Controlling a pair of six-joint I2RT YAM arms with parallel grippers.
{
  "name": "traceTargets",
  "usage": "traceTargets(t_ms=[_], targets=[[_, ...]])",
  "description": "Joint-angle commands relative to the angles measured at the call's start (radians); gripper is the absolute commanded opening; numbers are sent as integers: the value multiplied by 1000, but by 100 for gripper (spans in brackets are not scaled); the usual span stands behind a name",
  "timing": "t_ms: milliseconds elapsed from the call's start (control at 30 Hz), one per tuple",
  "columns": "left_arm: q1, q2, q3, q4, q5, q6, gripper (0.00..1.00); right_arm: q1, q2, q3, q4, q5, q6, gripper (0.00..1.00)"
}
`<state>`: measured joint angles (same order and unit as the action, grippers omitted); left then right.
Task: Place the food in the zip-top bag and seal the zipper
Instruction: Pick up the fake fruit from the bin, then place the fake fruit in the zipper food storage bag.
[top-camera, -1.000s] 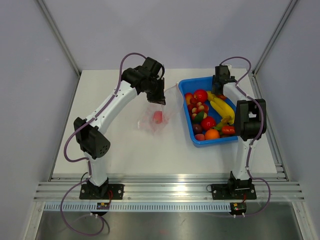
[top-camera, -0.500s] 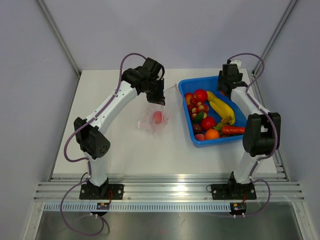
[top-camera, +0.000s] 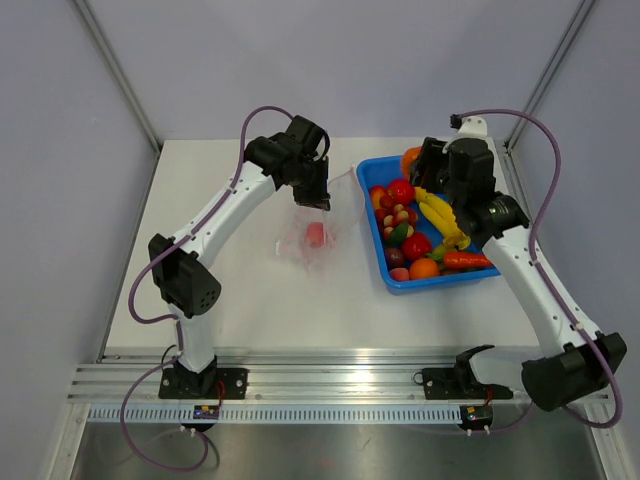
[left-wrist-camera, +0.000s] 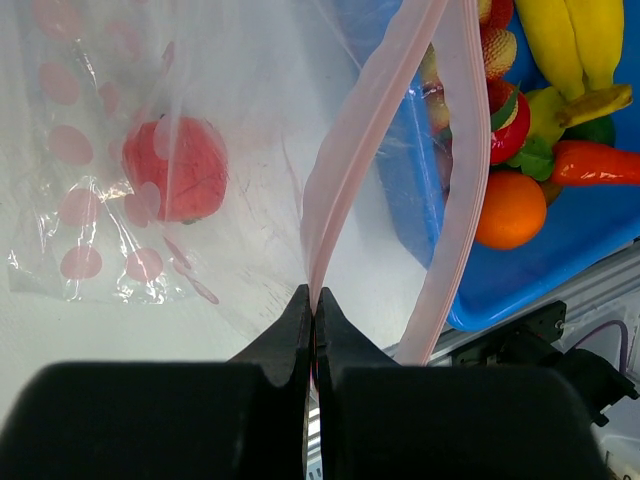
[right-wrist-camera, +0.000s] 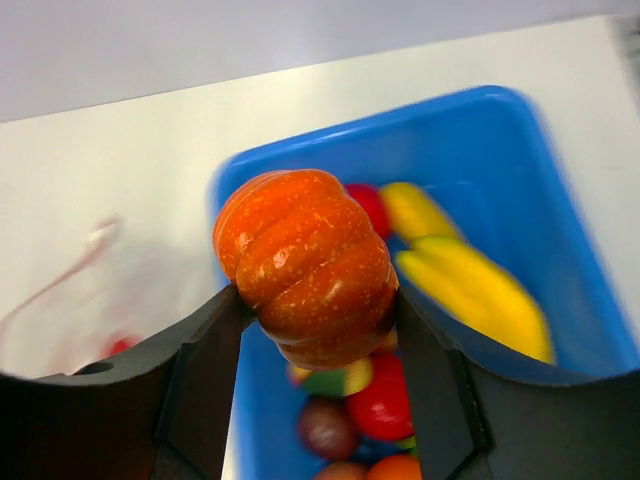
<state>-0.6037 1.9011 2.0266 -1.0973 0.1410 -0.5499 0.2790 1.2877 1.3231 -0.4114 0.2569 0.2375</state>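
Holding a ribbed, rounded orange pumpkin (right-wrist-camera: 307, 262): right gripper (right-wrist-camera: 317, 300).

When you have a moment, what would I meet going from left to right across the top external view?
zip-top bag → orange pumpkin held in the right hand → banana

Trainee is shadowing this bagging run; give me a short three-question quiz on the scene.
1. True or false: the right end effector grips a banana.
2. The left end effector pinches: A) the blue tray, B) the zip-top bag at its mouth edge, C) a carrot?
3. How many food pieces show inside the zip-top bag?
Key: 1 false, it grips an orange pumpkin. 2 B. 3 one, a red piece.
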Motion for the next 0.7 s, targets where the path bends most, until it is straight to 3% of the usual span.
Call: traceTargets(t_ms=[0,267,433,467,500,533,667], targets=[[-2,3,21,28,-15,8,0,110,-77,-7,-27,-114,116,25],[-2,-17,12,31,-15,8,0,308,30,25,14,-180,178,26],[-2,-31,11,28,-21,8,0,364,136,48,37,-212,184,29],[-2,-31,11,27,-20,7,0,367,153,63,31,-220,186,33],[-2,-33,9,27,-17,10,0,368,171,77,19,-229,183,60],[-2,-39,7,27,-15,10,0,370,203,94,2,-228,178,74],[-2,-54,-2,27,-21,16,0,371,196,137,-53,-156,171,87]])
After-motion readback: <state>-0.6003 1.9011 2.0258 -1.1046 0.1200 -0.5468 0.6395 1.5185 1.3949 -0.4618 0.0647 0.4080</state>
